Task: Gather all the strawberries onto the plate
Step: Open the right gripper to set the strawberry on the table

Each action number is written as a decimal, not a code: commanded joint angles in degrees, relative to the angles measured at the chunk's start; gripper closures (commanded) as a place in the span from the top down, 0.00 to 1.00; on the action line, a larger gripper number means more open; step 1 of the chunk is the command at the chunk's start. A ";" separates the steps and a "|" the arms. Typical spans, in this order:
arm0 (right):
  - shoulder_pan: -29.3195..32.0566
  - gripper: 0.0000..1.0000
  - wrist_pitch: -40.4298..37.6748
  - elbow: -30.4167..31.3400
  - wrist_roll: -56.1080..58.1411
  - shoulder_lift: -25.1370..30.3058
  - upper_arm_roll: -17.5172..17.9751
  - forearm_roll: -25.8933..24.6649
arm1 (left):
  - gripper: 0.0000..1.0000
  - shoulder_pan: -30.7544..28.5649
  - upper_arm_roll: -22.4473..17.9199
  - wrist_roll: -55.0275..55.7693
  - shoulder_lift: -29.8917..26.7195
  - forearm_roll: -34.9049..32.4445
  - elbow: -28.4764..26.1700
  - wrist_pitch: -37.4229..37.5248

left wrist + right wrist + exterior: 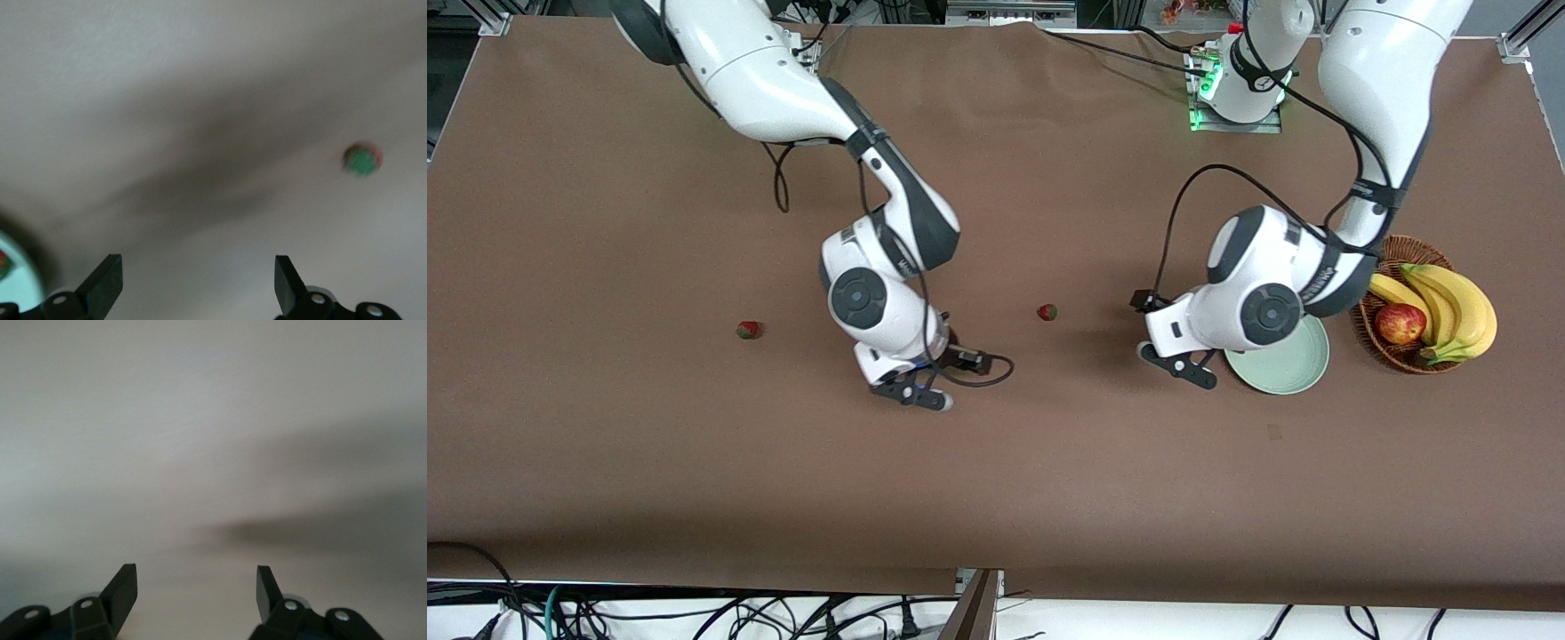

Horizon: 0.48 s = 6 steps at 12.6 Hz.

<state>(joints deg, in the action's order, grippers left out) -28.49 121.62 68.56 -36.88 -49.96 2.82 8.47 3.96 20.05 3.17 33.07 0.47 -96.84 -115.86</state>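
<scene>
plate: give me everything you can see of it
The plate is a round, shallow, pale mint-green dish with a plain smooth rim, and it looks like plastic or glazed ware. It lies flat on the brown table toward the left arm's end, close beside the wicker basket. The left arm's wrist hangs over its upper part and hides it. In the left wrist view a sliver of rim shows with something red and green on it, likely a strawberry.

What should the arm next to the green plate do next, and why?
Probably the left gripper, open and empty over bare table beside the plate, should swing toward the strawberry lying mid-table. The left wrist view shows that berry ahead of its open fingers, with nothing between. The right gripper is open and empty too.
</scene>
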 commanded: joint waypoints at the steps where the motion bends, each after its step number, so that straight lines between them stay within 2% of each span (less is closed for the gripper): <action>1: 1.50 0.80 -8.29 2.62 10.29 3.19 -3.77 -2.84 | 1.00 6.20 -0.36 12.94 1.90 0.50 -0.80 -7.59; 3: 1.59 0.80 -10.69 8.31 21.54 7.13 -9.30 -2.49 | 1.00 9.39 -0.63 23.68 4.09 -2.91 -1.24 -15.06; 4: 1.94 0.80 -10.09 13.13 26.72 10.20 -11.42 -2.32 | 1.00 10.62 -0.63 27.38 4.89 -3.81 -1.16 -17.62; 6: 2.12 0.80 -9.91 19.04 33.77 14.34 -14.93 -2.31 | 1.00 13.60 -0.80 33.54 6.21 -3.99 -1.94 -19.31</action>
<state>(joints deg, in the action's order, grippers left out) -26.20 111.24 77.59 -9.31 -43.07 -9.85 6.67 15.38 20.13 31.39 38.32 -2.28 -98.42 -133.42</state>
